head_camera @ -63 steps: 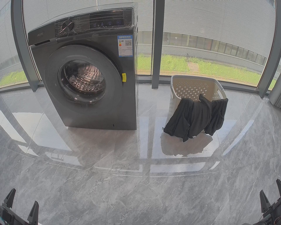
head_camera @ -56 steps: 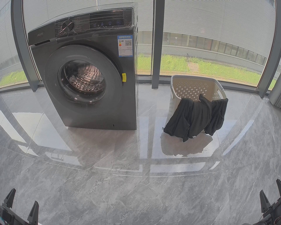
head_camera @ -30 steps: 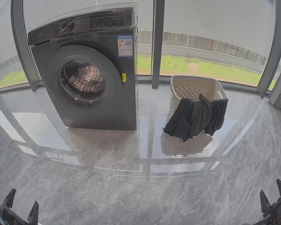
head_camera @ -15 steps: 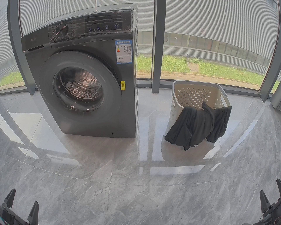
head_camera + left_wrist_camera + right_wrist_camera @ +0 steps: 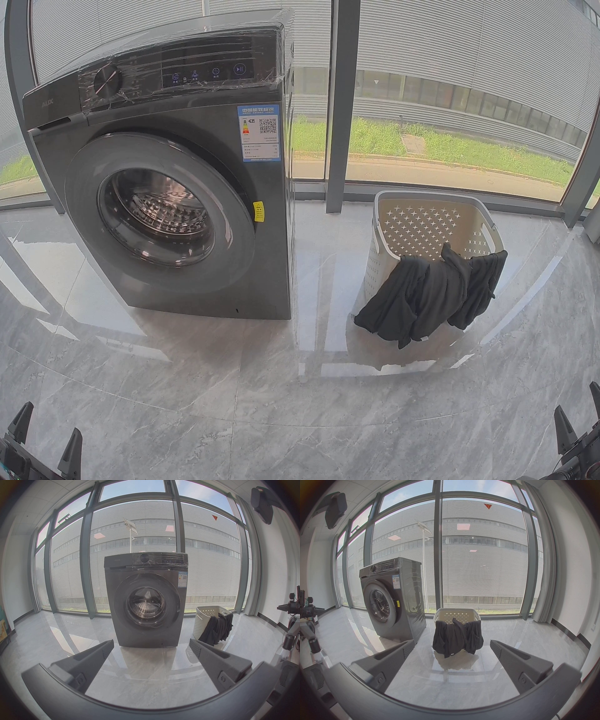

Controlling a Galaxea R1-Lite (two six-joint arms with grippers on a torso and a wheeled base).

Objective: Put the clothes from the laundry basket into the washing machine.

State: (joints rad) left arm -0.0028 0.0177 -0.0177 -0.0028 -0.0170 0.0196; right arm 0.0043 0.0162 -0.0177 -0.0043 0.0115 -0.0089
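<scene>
A dark grey washing machine (image 5: 181, 181) stands on the floor at the left, its round door shut over the drum (image 5: 156, 217). To its right sits a cream laundry basket (image 5: 431, 225) with black clothes (image 5: 431, 294) draped over its near rim and hanging to the floor. My left gripper (image 5: 45, 431) is open at the lower left corner, far from both. My right gripper (image 5: 578, 409) is open at the lower right corner. The left wrist view faces the washing machine (image 5: 147, 598) between open fingers. The right wrist view faces the basket (image 5: 457, 616) and black clothes (image 5: 457, 637).
Glossy grey tile floor (image 5: 300, 406) spreads between me and the machine. Tall windows with dark pillars (image 5: 340, 106) run behind the machine and basket. My own other arm is off to the side in each wrist view.
The whole head view has shifted: the washing machine and basket now appear larger and lower, so the camera has come closer. Both grippers keep their places at the lower corners.
</scene>
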